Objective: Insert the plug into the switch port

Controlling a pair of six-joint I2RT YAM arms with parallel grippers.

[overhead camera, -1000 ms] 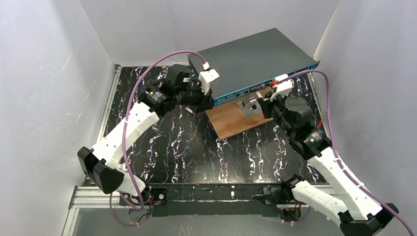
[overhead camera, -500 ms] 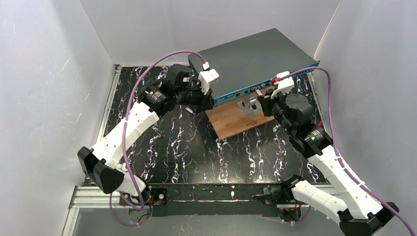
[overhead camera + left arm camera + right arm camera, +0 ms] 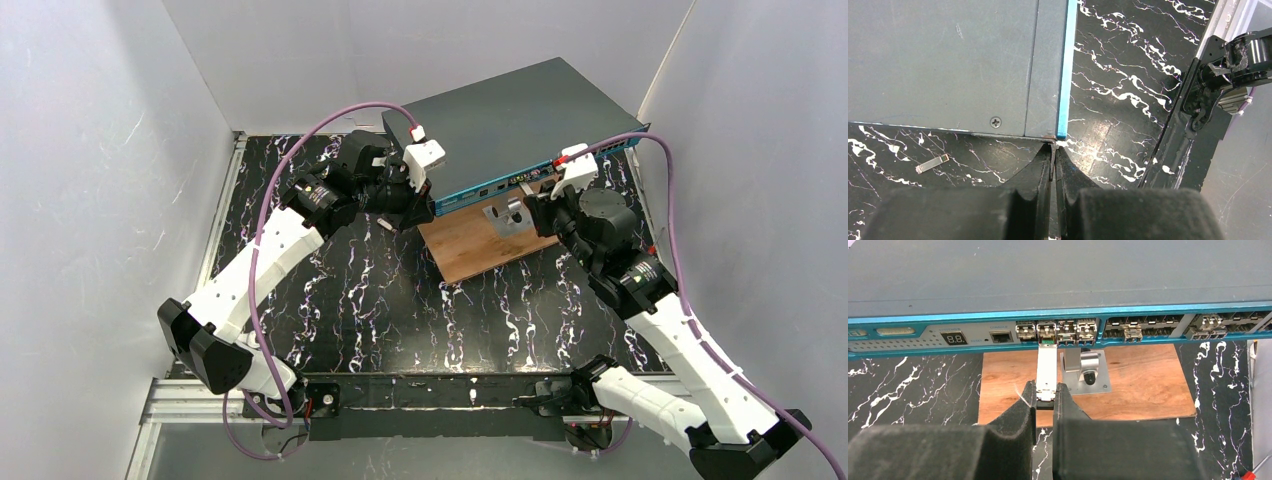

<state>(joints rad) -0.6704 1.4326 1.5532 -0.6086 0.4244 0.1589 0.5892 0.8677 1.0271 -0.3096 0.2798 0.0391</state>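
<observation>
The switch (image 3: 520, 115) is a flat dark grey box with a teal front strip (image 3: 973, 322) and rows of small sockets. In the right wrist view my right gripper (image 3: 1046, 392) is shut on the rear end of the plug (image 3: 1046, 365), a slim silver module. Its front tip sits at the mouth of a socket (image 3: 1046, 331) just right of the display. My left gripper (image 3: 1054, 150) is shut, its tips against the switch's (image 3: 948, 60) front left corner. From above, the left gripper (image 3: 430, 207) and right gripper (image 3: 522, 208) both sit at the switch's front.
A brown wooden board (image 3: 1143, 375) lies in front of the switch, with a small metal bracket (image 3: 1083, 372) standing on it just right of the plug. A small metal clip (image 3: 932, 163) lies on the black marbled table (image 3: 380, 300). White walls enclose the table.
My right arm has moved a little toward the switch, carrying the plug closer to the front strip. The left arm has not moved.
</observation>
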